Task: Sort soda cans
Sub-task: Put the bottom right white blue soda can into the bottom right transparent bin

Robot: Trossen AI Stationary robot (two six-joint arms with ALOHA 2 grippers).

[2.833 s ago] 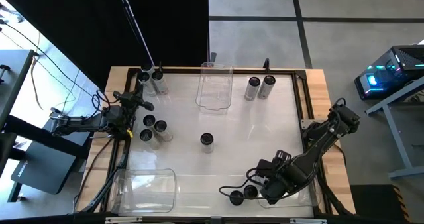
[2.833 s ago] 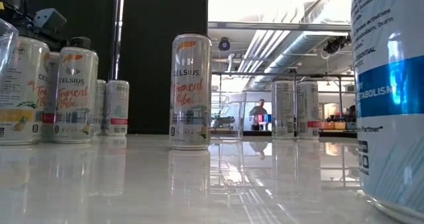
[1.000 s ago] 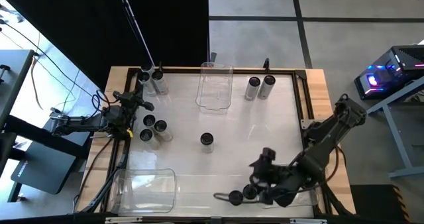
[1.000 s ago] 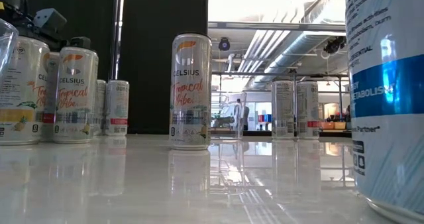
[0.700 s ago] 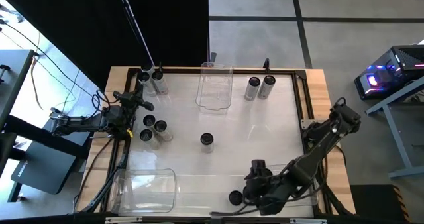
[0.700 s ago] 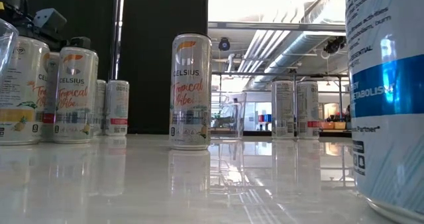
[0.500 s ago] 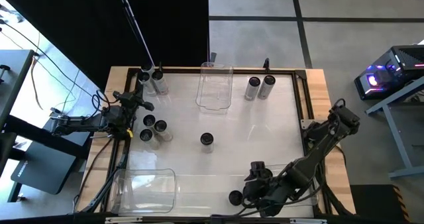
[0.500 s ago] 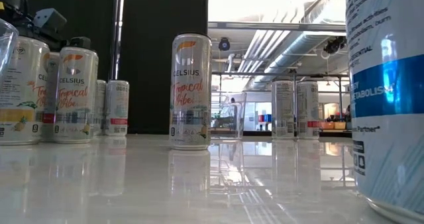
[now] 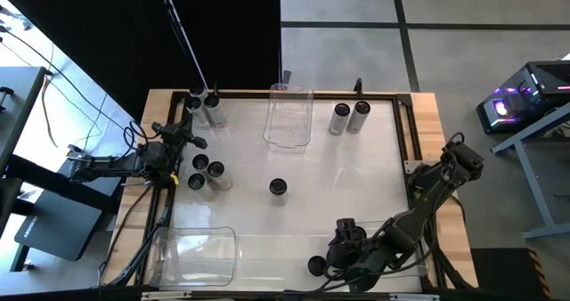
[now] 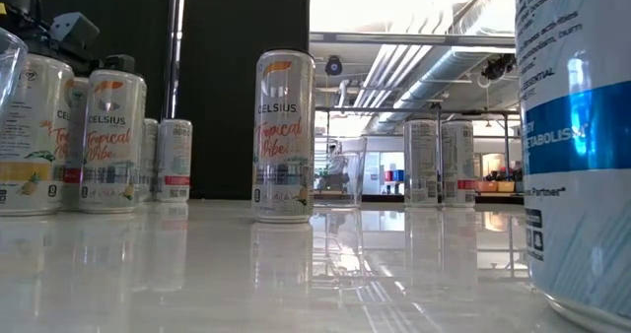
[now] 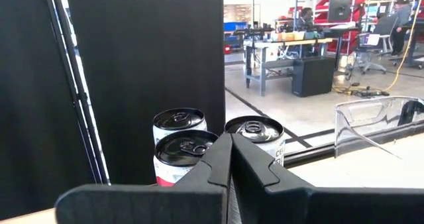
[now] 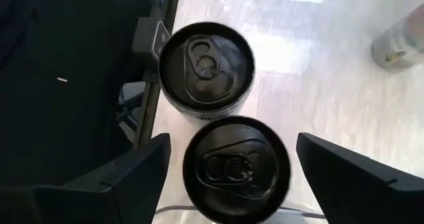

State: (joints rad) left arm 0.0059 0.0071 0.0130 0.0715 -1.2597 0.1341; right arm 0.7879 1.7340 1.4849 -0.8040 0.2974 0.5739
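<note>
Two cans sit at the near edge of the table (image 9: 356,158), and the right gripper (image 12: 228,177) hangs straight above them with its fingers spread wide, one finger on each side of the nearer can (image 12: 236,168) and holding nothing. Both show dark round tops with pull tabs; the second can (image 12: 207,68) stands just beside the first, touching or nearly so. From above only one of the pair (image 9: 315,265) shows clear of the arm.

Seen level, the cans are tall and slim, silver-white with orange script (the middle one (image 10: 284,136) reads "Celsius Tropical Vibe"), while the closest can (image 10: 577,136) carries a blue band. That middle can (image 9: 279,188) stands alone. Three more (image 9: 206,174) stand near the left side, another group (image 9: 204,105) in the far left corner, and a pair (image 9: 349,117) at the far right.

One clear bin (image 9: 289,116) lies at the far middle, another bin (image 9: 193,252) in the near left corner.

At the left edge waits the left gripper (image 11: 230,159), fingers pressed together, pointing at the corner cans.
</note>
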